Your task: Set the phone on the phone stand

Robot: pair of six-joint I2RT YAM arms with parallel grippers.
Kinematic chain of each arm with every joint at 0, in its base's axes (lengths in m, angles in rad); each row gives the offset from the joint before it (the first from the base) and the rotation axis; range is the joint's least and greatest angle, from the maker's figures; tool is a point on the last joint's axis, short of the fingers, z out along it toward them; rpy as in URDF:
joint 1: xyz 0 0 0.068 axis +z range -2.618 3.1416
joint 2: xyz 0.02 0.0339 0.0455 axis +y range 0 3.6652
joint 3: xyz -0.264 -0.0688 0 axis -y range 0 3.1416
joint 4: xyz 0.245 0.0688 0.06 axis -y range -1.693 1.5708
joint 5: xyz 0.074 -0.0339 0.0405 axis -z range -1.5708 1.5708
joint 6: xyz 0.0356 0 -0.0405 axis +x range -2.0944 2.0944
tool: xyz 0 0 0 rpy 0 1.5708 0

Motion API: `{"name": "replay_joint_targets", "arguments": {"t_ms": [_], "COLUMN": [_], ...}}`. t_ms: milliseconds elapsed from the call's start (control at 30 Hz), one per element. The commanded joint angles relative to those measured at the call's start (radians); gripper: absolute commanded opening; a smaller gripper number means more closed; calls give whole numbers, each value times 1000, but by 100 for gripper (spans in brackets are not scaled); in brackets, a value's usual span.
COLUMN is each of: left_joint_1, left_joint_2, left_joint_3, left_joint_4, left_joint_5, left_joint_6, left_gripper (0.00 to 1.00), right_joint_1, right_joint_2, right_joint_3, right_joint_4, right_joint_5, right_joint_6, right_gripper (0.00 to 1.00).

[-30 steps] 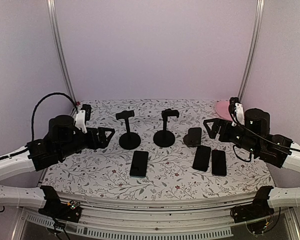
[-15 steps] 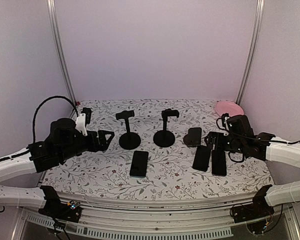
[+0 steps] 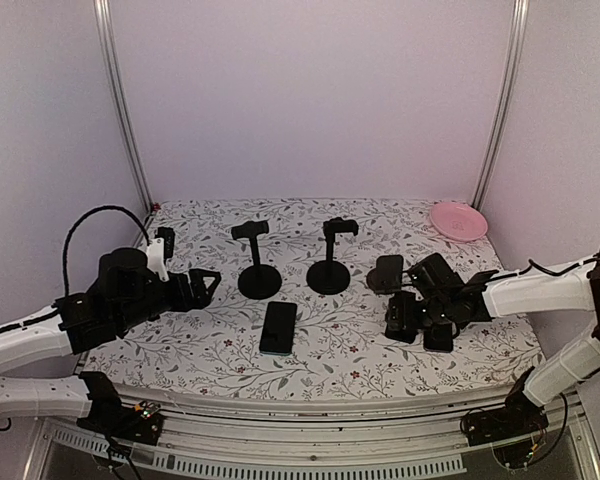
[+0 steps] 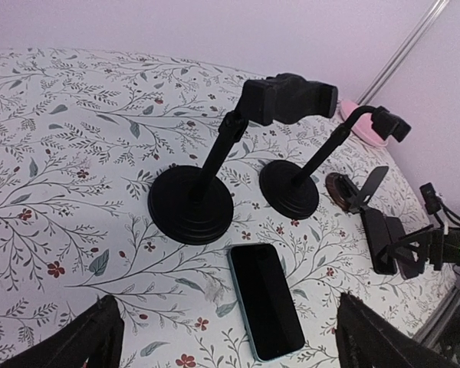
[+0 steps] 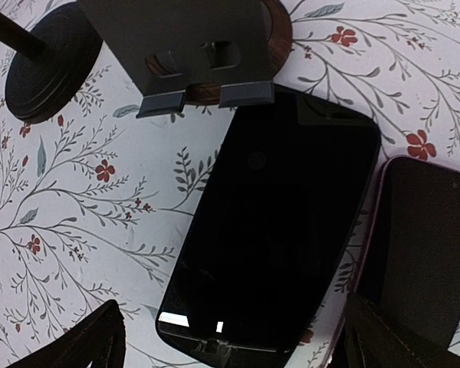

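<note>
The right end effector [image 5: 238,341] hangs released, its fingers straddling the phone [image 5: 272,222] that lies flat on the bench [image 5: 84,207] directly beneath. It looks lined up to pinch the long edges. The phone stand [image 5: 192,46] waits just ahead. The left end effector [image 3: 205,284], also released, idles apart.

Table [image 3: 180,350], white floral cloth. Mid-table, side by side: left pole stand [image 3: 257,262] and right pole stand [image 3: 330,255], black, upright on round bases. To their right: low easel stand [image 5: 176,31], wooden base. In front of it: dark phone [image 5: 268,222], pink-edged phone [image 5: 425,245], flat, side by side. Front centre: lone phone [image 3: 278,327], flat. Far right corner: pink plate [image 3: 458,220].
</note>
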Motion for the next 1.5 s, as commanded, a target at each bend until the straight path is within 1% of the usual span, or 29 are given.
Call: {"name": "replay_joint_targets", "arguments": {"t_ms": [0, 367, 467, 667, 867, 967, 1067, 1167, 1267, 1300, 1400, 1433, 1467], "left_joint_1": [20, 49, 53, 60, 69, 74, 79, 83, 87, 88, 90, 91, 91], "left_joint_2": [-13, -11, -12, -21, -24, -31, -34, -38, -40, -41, -35, -33, -32], "left_joint_3": [-20, -32, -32, -29, -24, -24, -21, -21, -21, -21, -18, -17, -17], "left_joint_4": [24, 37, 39, 31, 29, 25, 17, 14, 12, 12, 11, 12, 12], "left_joint_5": [9, 33, 40, 53, 63, 64, 67, 71, 75, 77, 80, 80, 81], "left_joint_6": [-19, -31, -34, -30, -27, -26, -25, -23, -22, -20, -19, -20, -19], "left_gripper": [97, 97, 97, 97, 97, 97, 97, 97, 97, 97, 97, 97, 97], "right_joint_1": [44, 51, 55, 55, 57, 56, 75, 119, 170, 189, 253, 271, 283], "right_joint_2": [72, 165, 215, 298, 425, 470, 473, 430, 391, 379, 346, 334, 323], "right_joint_3": [49, 105, 139, 208, 323, 353, 346, 300, 259, 248, 221, 212, 202], "right_joint_4": [5, -20, -58, -211, -312, -309, -302, -289, -290, -294, -307, -310, -310], "right_joint_5": [29, 47, 71, 203, 278, 270, 258, 258, 266, 268, 278, 281, 277], "right_joint_6": [91, 165, 202, 294, 313, 295, 282, 276, 271, 269, 249, 245, 238], "right_gripper": [100, 100, 100, 99, 100, 99, 93, 78, 66, 64, 63, 63, 66]}}
